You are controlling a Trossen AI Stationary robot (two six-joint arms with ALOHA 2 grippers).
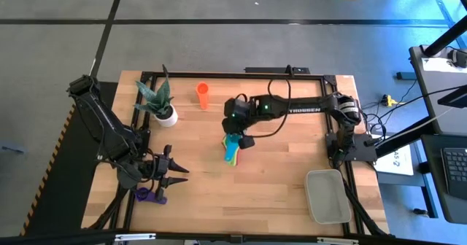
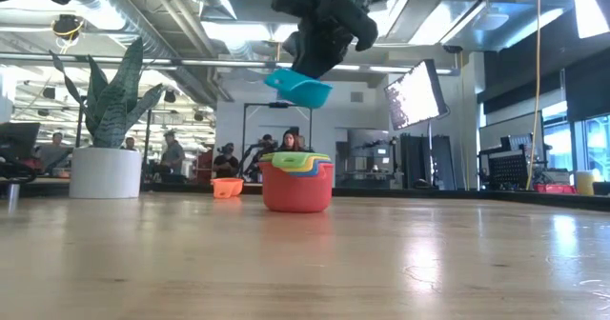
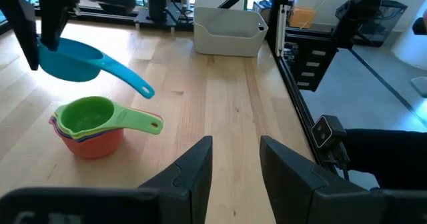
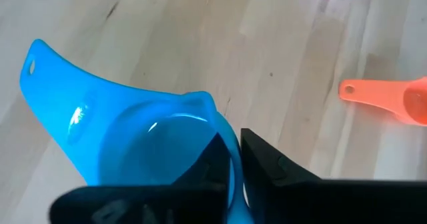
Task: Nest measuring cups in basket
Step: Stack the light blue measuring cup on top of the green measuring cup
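My right gripper (image 1: 235,128) is shut on the teal measuring cup (image 2: 297,89) and holds it in the air over a stack of nested cups (image 2: 296,182). The stack (image 3: 90,121) has a red cup outermost and a green cup on top, and it stands on its base at mid-table. A small orange cup (image 1: 202,94) lies near the far edge. A purple cup (image 1: 149,195) lies beside my open left gripper (image 1: 175,173) at the near left. The basket (image 1: 327,195) sits at the near right corner. My right gripper pinches the teal cup's rim wall (image 4: 231,159), on the side opposite the handle (image 4: 43,67), with one finger inside the bowl and one outside. The fingers come from above, pointing down. The cup is lifted clear above the stack, tilted, with its handle sticking out free.
A white plant pot (image 1: 166,114) with a spiky green plant stands at the far left. The basket (image 3: 230,31) holds nothing that I can see. Bare wood lies between the stack and the basket. People sit in the room beyond the far edge.
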